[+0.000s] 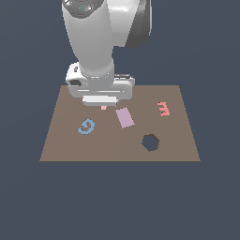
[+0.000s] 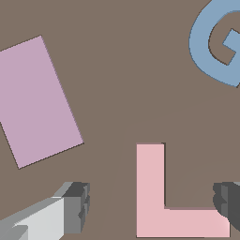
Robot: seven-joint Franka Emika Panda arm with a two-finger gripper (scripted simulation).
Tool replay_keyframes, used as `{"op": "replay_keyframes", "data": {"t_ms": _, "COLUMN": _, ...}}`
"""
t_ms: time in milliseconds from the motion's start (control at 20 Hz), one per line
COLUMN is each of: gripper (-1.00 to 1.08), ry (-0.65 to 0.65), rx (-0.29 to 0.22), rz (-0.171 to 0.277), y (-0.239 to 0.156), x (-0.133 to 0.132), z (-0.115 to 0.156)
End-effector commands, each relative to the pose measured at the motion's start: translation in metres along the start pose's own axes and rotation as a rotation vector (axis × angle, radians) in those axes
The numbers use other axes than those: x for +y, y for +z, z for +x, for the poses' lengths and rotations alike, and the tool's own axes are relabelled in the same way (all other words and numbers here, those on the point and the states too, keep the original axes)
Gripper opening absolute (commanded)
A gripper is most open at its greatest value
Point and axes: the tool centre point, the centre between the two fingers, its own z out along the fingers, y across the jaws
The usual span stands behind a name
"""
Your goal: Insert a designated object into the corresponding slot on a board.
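Observation:
A small salmon-pink L-shaped piece lies flat in the brown board (image 2: 122,70). My gripper (image 2: 150,206) is open right over it: one finger (image 2: 70,206) stands clear of the upright arm, and the other finger (image 2: 229,201) is at the tip of the foot. In the exterior view the piece (image 1: 103,107) peeks out just under the gripper (image 1: 100,100), near the back of the board (image 1: 61,140). The slot shows in the exterior view.
A lilac rectangle (image 1: 124,117) (image 2: 37,101) lies beside the piece. A blue G (image 1: 86,126) (image 2: 218,42) is toward the exterior view's left, a salmon-pink E (image 1: 163,108) toward its right. A dark hexagonal hole (image 1: 150,142) sits near the front.

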Motion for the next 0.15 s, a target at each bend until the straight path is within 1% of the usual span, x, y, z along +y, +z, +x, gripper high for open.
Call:
{"op": "replay_keyframes", "data": {"t_ms": 0, "gripper": 1.00, "ry": 0.000, "rx": 0.000, "rz": 0.000, "y": 0.0000, "x": 0.0000, "z": 0.0001}}
{"op": "replay_keyframes", "data": {"t_ms": 100, "gripper": 1.00, "ry": 0.000, "rx": 0.000, "rz": 0.000, "y": 0.0000, "x": 0.0000, "z": 0.0001}}
